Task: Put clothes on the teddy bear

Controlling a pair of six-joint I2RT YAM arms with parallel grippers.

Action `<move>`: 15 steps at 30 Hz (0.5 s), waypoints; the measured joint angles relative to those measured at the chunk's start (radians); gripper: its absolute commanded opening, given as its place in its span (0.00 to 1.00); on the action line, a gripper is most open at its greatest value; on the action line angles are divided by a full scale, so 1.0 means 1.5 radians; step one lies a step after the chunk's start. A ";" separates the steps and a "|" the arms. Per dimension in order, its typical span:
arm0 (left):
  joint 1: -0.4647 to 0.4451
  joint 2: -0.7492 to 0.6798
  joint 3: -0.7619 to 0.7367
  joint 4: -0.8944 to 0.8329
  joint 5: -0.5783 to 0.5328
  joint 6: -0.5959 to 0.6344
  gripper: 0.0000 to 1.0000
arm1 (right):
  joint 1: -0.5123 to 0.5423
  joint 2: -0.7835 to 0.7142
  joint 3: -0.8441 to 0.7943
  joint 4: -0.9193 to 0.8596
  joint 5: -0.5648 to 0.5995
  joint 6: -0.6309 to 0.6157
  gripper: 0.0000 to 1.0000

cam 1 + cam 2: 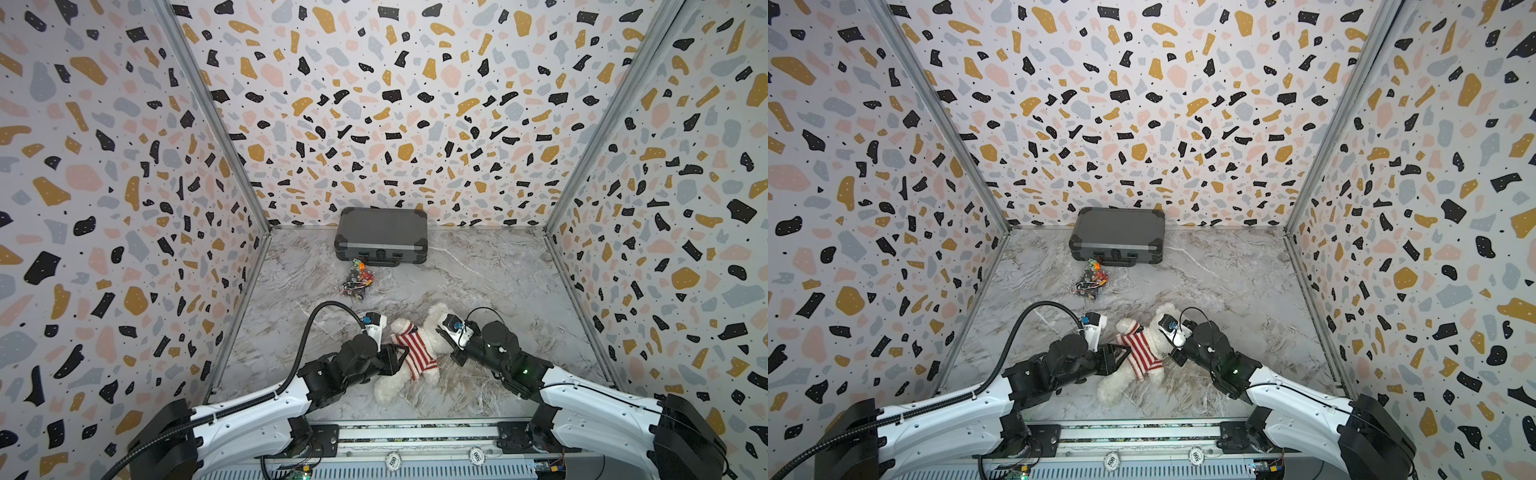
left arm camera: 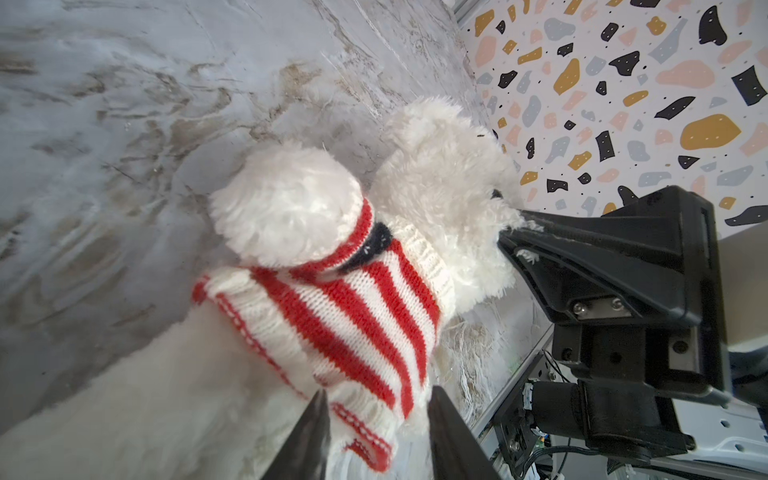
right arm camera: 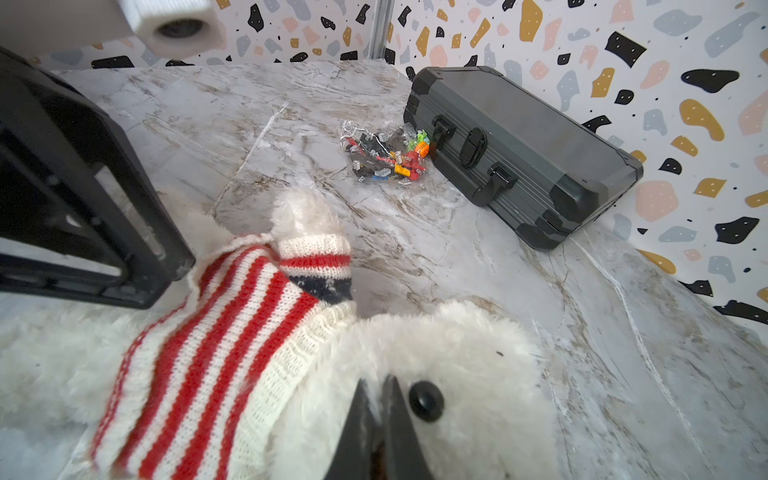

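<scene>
Left gripper (image 2: 376,405): reaching low, spread, seemingly straddling sweater (image 2: 345,324) hem.
Right gripper (image 3: 376,388): angling down, pinching muzzle fur on teddy bear (image 3: 457,345).

Enclosure, three walls and a counter, seen in both top views.
- Back wall (image 1: 374,104): pale panel printed with terrazzo flecks in black, mustard, pink and blue-grey.
- Left side wall (image 1: 83,208) and right side wall (image 1: 685,208): same print.
- Corner posts (image 1: 216,120): bare aluminium, one at each back corner.
- Counter (image 1: 478,282): grey-white marble-look surface with brown veining, evenly lit, soft shadows.
- Front rail (image 1: 415,430): metal, along the near edge.
- Grey hard case (image 1: 380,239): closed, against the back wall.
- Clear bag of small coloured bricks (image 1: 356,280): just in front of the case.
</scene>
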 measured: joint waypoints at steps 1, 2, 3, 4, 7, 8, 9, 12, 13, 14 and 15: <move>-0.001 0.005 0.000 0.005 0.000 -0.003 0.41 | 0.001 0.000 -0.001 0.001 0.000 0.000 0.00; -0.001 0.013 -0.001 0.012 0.000 -0.007 0.40 | 0.001 0.000 -0.001 0.002 0.001 0.000 0.00; -0.003 0.021 -0.002 0.019 -0.001 -0.010 0.40 | 0.001 0.000 -0.001 0.002 0.001 0.000 0.00; -0.004 0.028 -0.003 0.024 -0.002 -0.013 0.40 | 0.001 0.000 -0.001 0.003 0.001 0.000 0.00; -0.007 0.043 -0.006 0.022 -0.008 -0.019 0.40 | 0.002 0.000 -0.003 0.005 0.005 0.000 0.00; -0.008 0.042 -0.008 0.019 -0.011 -0.019 0.40 | 0.002 0.000 -0.004 0.005 0.009 0.000 0.00; -0.008 0.038 -0.010 0.015 -0.015 -0.019 0.40 | 0.003 0.000 -0.004 0.004 0.012 0.000 0.00; -0.008 0.014 -0.018 -0.001 -0.021 -0.018 0.40 | 0.003 0.000 -0.005 0.005 0.026 0.001 0.00; -0.009 0.007 -0.021 0.000 -0.021 -0.018 0.40 | 0.003 0.000 -0.006 0.005 0.028 0.002 0.00; -0.009 0.001 -0.025 0.002 -0.020 -0.018 0.40 | 0.003 0.000 -0.006 0.005 0.030 0.003 0.00; -0.013 0.001 -0.027 0.004 -0.019 -0.019 0.40 | 0.003 0.000 -0.006 0.005 0.030 0.003 0.00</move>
